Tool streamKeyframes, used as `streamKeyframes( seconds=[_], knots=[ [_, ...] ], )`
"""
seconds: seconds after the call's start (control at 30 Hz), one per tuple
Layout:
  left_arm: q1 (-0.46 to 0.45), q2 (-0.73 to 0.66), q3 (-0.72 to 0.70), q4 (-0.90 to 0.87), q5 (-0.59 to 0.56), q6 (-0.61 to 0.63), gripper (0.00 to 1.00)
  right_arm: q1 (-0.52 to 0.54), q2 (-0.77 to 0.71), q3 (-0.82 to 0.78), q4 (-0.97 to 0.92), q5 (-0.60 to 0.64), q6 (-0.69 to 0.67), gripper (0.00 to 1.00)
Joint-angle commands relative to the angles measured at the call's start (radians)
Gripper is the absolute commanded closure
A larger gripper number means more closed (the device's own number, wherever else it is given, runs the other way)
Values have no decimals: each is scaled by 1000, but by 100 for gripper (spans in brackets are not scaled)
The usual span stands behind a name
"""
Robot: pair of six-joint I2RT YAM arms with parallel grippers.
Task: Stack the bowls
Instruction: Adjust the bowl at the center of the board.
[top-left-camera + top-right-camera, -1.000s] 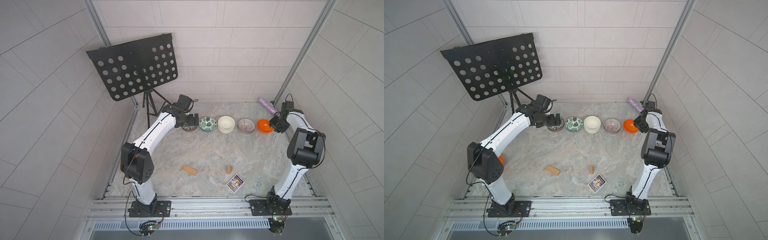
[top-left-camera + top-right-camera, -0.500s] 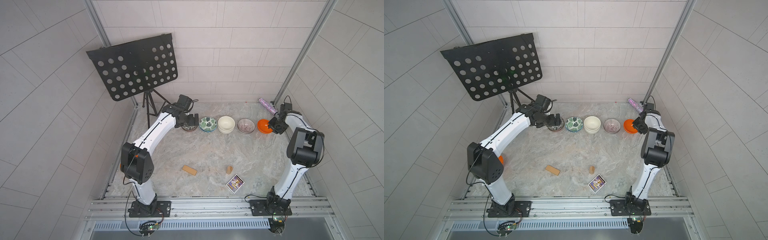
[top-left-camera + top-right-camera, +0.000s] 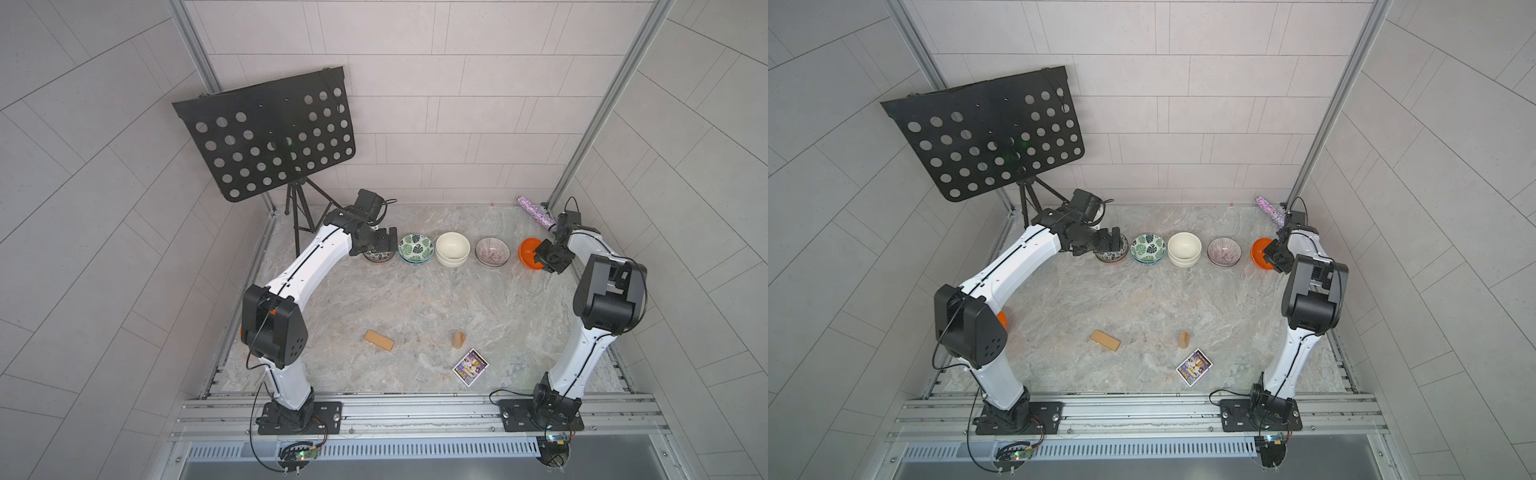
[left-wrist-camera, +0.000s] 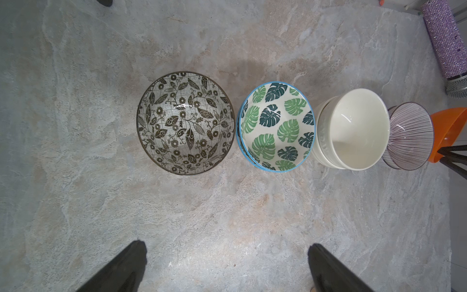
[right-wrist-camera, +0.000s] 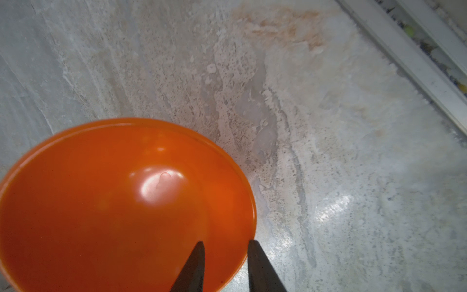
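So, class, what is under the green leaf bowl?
A second bowl nests under the green leaf bowl; only a sliver of its blue rim shows. Its inside and pattern are covered by the top bowl.

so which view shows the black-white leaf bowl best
Left wrist view: the black-white leaf bowl shows whole. In both top views the left gripper hides most of it; right wrist view misses it.

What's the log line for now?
left fingers: open, by black-print bowl | right fingers: slightly open, astride orange bowl rim
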Motion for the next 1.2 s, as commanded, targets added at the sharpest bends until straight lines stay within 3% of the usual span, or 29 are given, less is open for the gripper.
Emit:
streamKeyframes(
  seconds=[0.0,0.6,0.87,1.17],
  knots=[
    [6,11,35,0,22,-4,0,3,-50,-7,6,15,-11,67],
    [6,18,35,0,20,-1,0,10,-24,-2,34,10,-7,67],
    [5,26,31,1,16,0,0,12,11,22,43,12,0,83],
    [6,27,31,1,16,1,0,12,-4,14,36,24,-17,93]
  ],
)
